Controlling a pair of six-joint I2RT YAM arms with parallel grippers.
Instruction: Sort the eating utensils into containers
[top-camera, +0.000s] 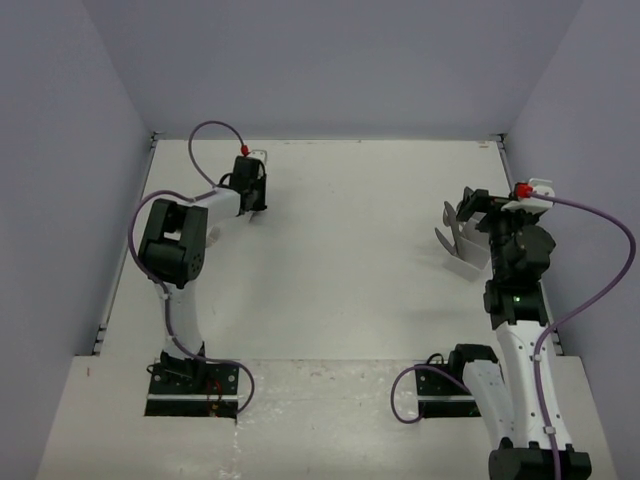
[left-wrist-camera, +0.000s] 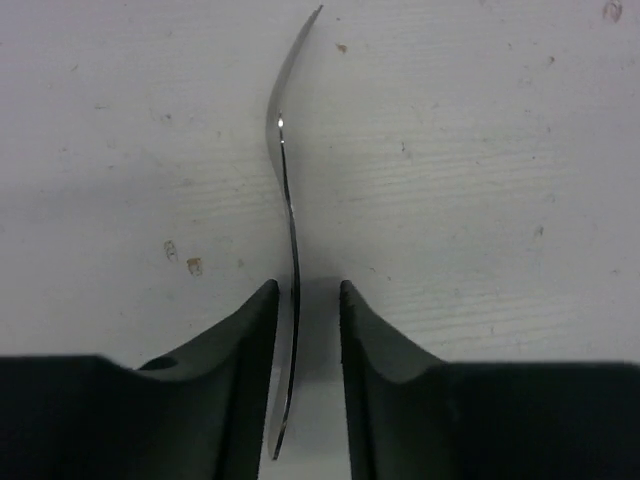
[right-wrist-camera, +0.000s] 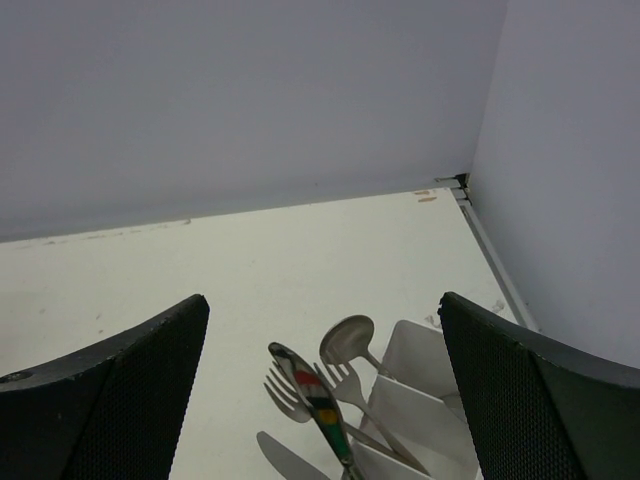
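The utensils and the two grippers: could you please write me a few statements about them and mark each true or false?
1. The right gripper is wide open with nothing between its fingers. True.
2. The container is empty. False: a spoon and forks stick out of it.
3. A slim utensil stands on edge between the fingers of the left gripper. True.
4. Both grippers work at the container. False: the left gripper is at the far left of the table, away from it.
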